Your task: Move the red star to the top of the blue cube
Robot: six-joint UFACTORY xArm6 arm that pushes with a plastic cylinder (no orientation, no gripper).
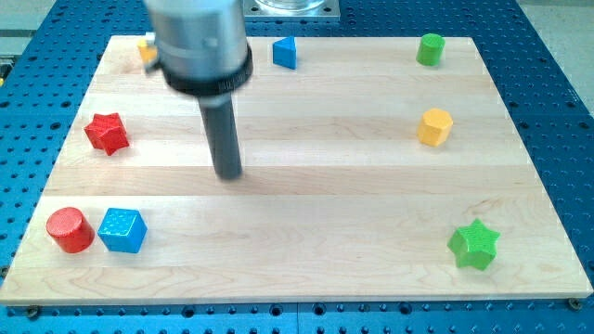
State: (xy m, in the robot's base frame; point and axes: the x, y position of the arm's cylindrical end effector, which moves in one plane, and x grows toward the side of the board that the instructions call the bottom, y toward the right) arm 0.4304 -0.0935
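Rod: upright, my tip [228, 173] on the wooden board [325, 186], holding nothing.
Red star [107, 133]: left of tip, apart.
Blue cube [122, 230]: lower left of tip.

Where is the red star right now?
The red star sits near the board's left edge in the camera view, above the red cylinder and blue cube, left of my tip.

Robotics lab: wooden board [306, 195] on blue perforated bench [557, 102].
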